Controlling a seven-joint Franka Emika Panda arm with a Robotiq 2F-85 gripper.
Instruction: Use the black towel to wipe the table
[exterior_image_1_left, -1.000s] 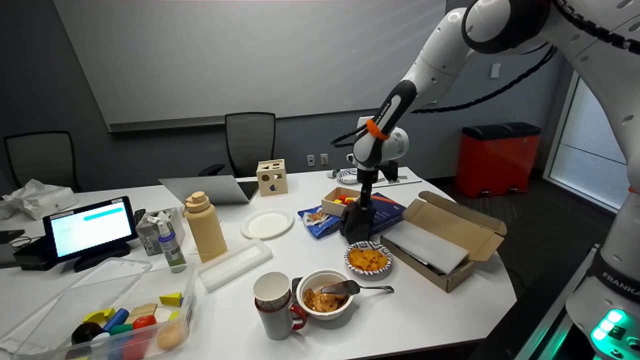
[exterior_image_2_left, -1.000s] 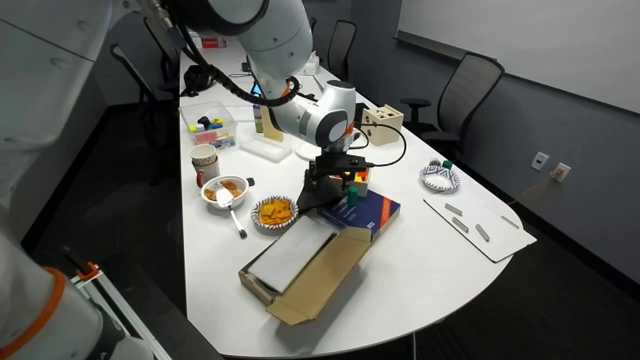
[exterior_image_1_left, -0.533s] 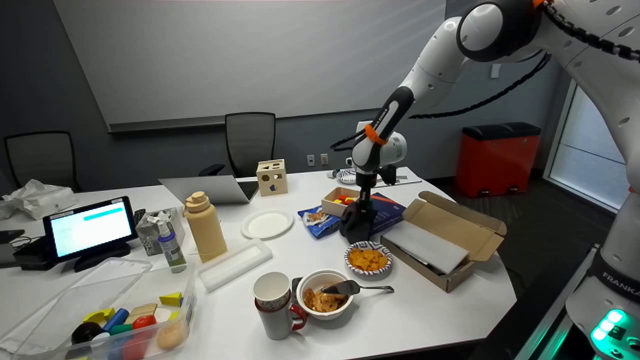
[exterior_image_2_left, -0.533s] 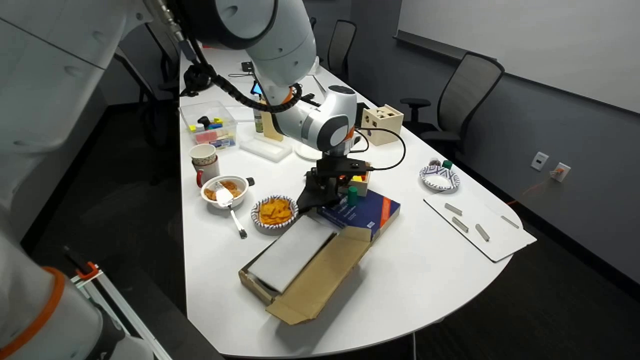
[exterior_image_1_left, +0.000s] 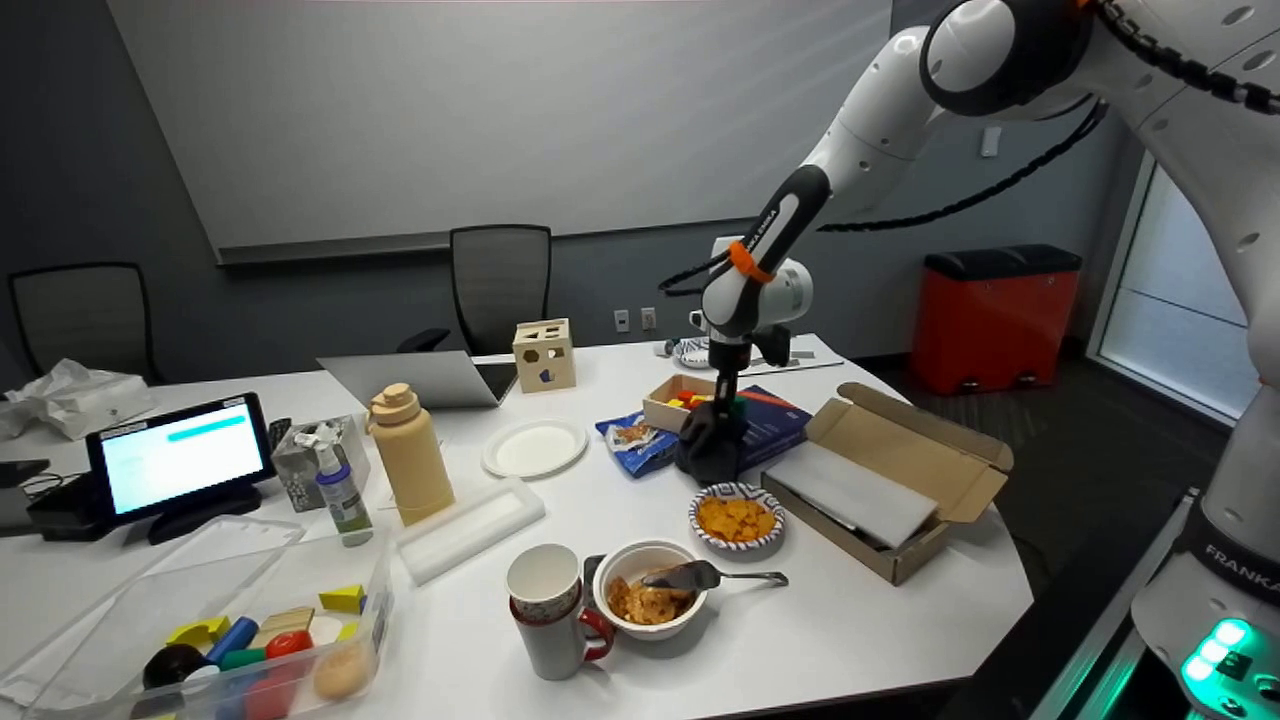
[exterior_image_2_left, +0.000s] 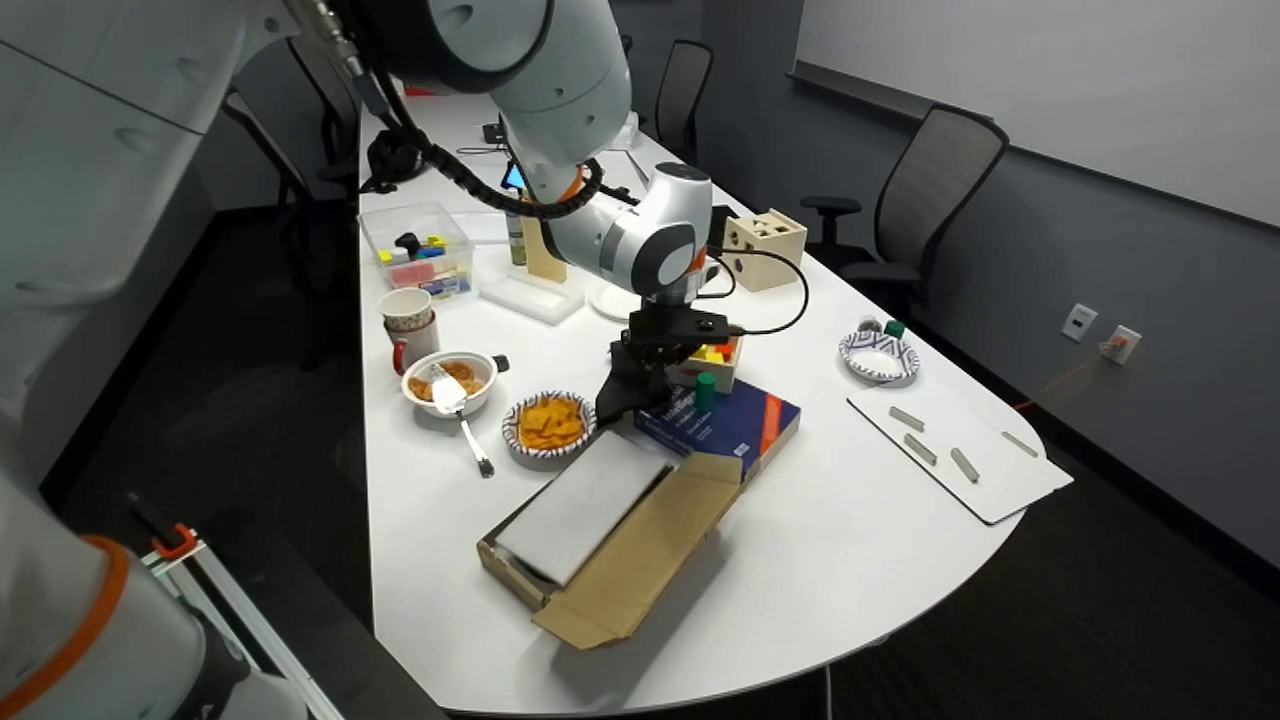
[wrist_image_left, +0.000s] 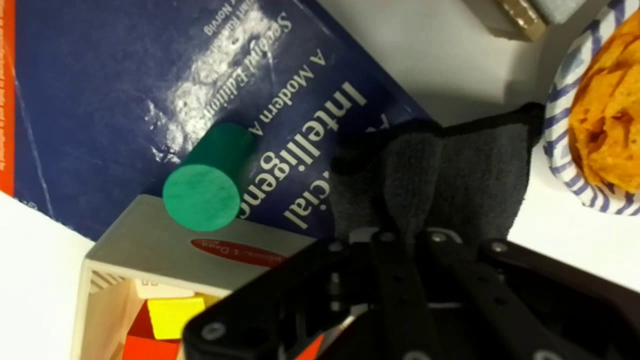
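A fold of the towel (wrist_image_left: 475, 185) is clamped in the gripper (wrist_image_left: 412, 237), its jaws closed upon it. The towel is seen between the book (wrist_image_left: 100, 100) and the chip bowl (wrist_image_left: 556, 135); whether the counter (exterior_image_2_left: 850, 570) is touched by it cannot be told.

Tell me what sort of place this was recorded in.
Probably an office meeting room: it has a long white table, mesh-backed chairs beside it, and what looks like a large wall-mounted whiteboard.
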